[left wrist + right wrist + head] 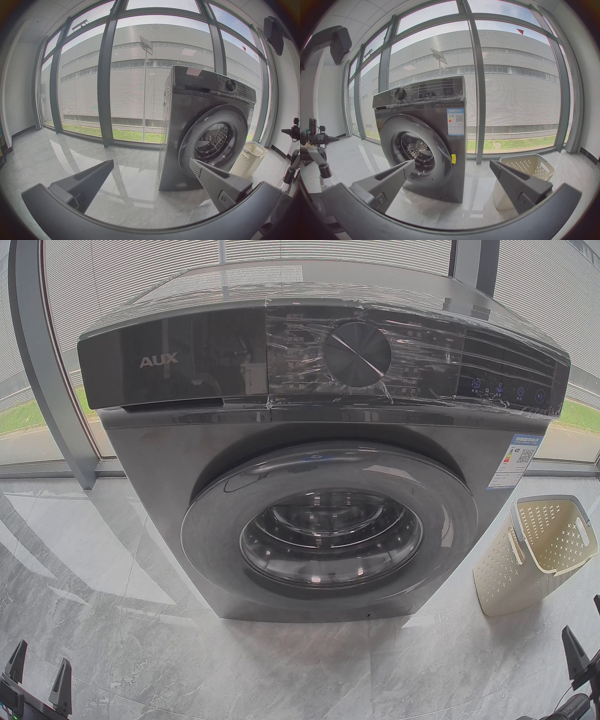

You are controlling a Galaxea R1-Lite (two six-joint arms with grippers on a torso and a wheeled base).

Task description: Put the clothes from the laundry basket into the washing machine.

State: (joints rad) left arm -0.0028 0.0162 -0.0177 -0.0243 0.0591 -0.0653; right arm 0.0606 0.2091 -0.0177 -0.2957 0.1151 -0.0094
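The grey front-loading washing machine (331,427) stands on the floor straight ahead, its round glass door (331,534) shut. To its right stands the cream perforated laundry basket (500,577), tilted a little; the part of its inside that I see is bare wall. My left gripper (39,671) is low at the near left, open and holding nothing, well short of the machine (215,143). My right gripper (584,627) is low at the near right, open and holding nothing, just in front of the basket (531,165). The drum behind the glass (414,151) looks bare.
The grey tiled floor (250,665) lies open between me and the machine. Floor-to-ceiling windows with dark frames (44,377) run behind and on both sides of the machine. The other arm's gripper (293,132) shows far off.
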